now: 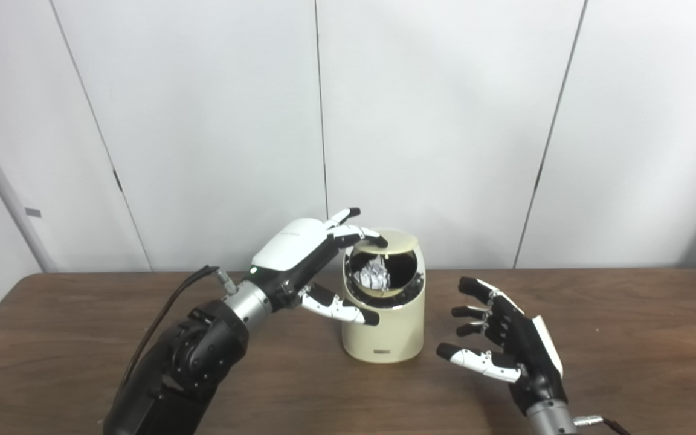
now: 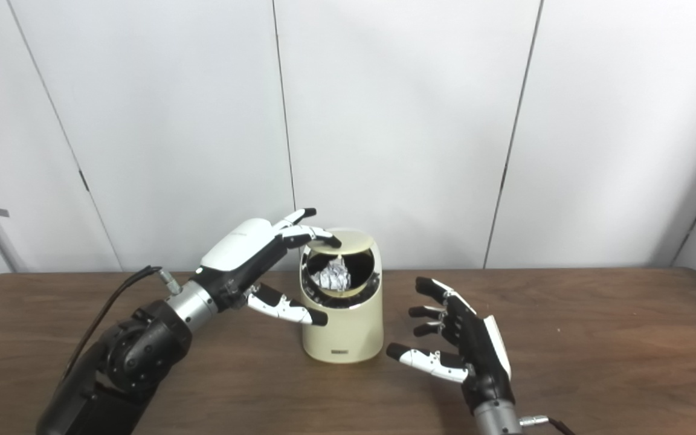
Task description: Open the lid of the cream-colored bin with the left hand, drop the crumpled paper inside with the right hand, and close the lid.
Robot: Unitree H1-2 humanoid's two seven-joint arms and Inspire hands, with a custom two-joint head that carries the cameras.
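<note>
The bin (image 1: 383, 314) stands mid-table (image 1: 626, 338) with its lid (image 1: 387, 240) tipped up at the back, and the paper (image 1: 373, 273) already lies inside the dark opening, so only the closing step seems left. The left hand (image 1: 306, 251) rests its fingertips (image 1: 372, 237) on the lid's front edge, thumb spread below beside the bin wall, though whether they press or merely touch is hard to tell. The right hand (image 1: 505, 344) waits near the bin, fingers spread and empty; next, the left should ease the lid down.

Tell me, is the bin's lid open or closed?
Open. The lid is tipped up under the left hand's fingers, and the crumpled paper shows inside the cream-colored bin.
</note>
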